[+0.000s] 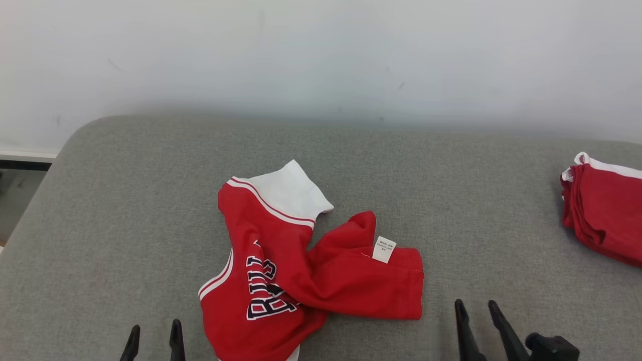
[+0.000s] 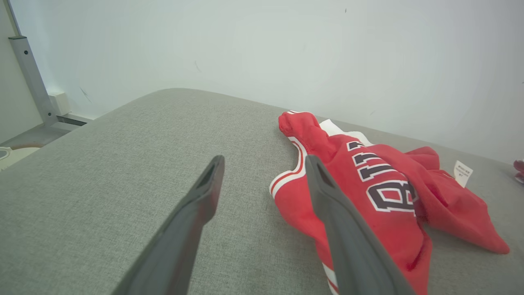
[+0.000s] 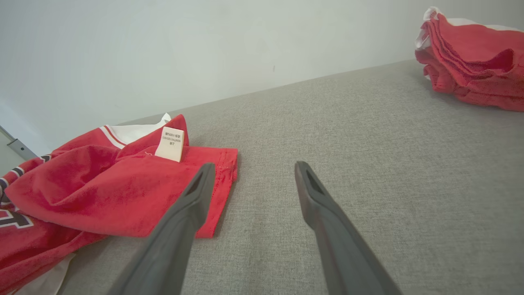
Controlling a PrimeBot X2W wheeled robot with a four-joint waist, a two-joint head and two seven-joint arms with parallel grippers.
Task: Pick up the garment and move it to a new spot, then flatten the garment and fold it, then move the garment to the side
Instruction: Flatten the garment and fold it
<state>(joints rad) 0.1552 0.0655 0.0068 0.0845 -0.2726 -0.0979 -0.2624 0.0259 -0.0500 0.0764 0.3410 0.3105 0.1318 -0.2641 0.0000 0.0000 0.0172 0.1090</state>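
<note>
A red garment point(image 1: 281, 271), a sleeveless jersey with white trim and a white panel at its far end, lies crumpled and twisted near the middle of the grey fabric-covered worktop point(image 1: 125, 200), towards the near edge. Across its front runs block lettering point(image 1: 266, 296) in black with white outlines. A "B" and a "U" can be read, and the letters after them disappear into a fold. A small white care label point(image 1: 384, 249) stands up from the turned-over red part on the right, and its print is too small to read. The left end effector point(image 1: 154, 333) hangs just left of the jersey's near corner, its fingers spread wide and holding nothing. The right end effector point(image 1: 476, 311) sits to the right of the jersey's hem, also spread wide and empty, over bare grey fabric. Well apart at the worktop's right edge rests a stack of folded red cloths point(image 1: 607, 220) with white edging. A pale wall point(image 1: 321, 50) rises behind.
</note>
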